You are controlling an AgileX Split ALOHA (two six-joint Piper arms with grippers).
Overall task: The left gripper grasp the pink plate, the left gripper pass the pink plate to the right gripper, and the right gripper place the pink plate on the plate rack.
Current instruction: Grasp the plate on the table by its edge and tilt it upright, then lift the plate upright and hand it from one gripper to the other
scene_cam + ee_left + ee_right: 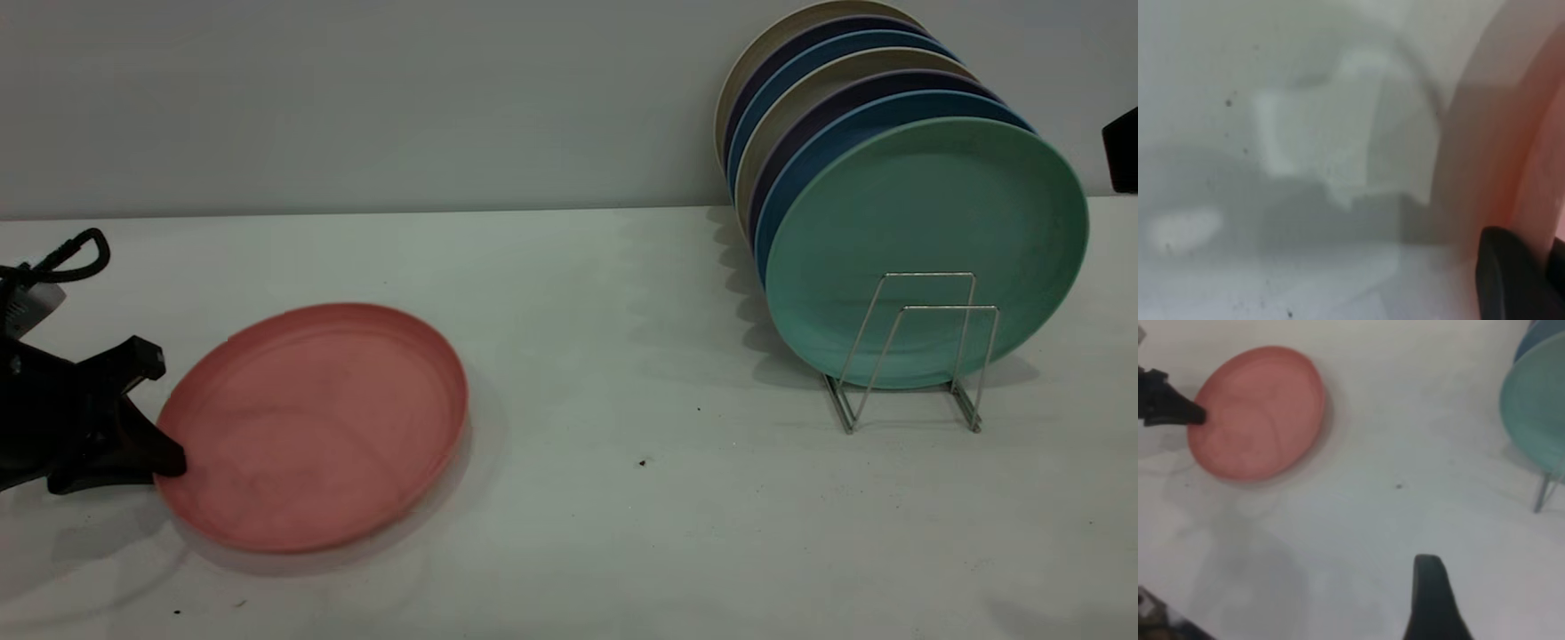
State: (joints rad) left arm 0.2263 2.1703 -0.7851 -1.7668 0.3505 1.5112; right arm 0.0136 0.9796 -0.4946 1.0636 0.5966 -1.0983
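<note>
The pink plate (316, 422) lies low on the white table at the left. It also shows in the right wrist view (1258, 410). My left gripper (169, 449) is at the plate's left rim. In the left wrist view the pink rim (1541, 200) sits in the narrow gap between my two dark fingers (1511, 280), so the gripper is shut on the rim. My right gripper shows as a dark shape at the far right edge (1122, 151), high above the table. Only one finger (1431, 593) shows, with a wide gap beside it and nothing held. The wire plate rack (916, 356) stands at the right.
Several plates stand in the plate rack, a mint-green plate (929, 249) in front, blue and beige ones behind. Two empty wire loops stand in front of the green plate. A grey wall (356, 98) runs behind the table. Small dark specks (642, 462) lie mid-table.
</note>
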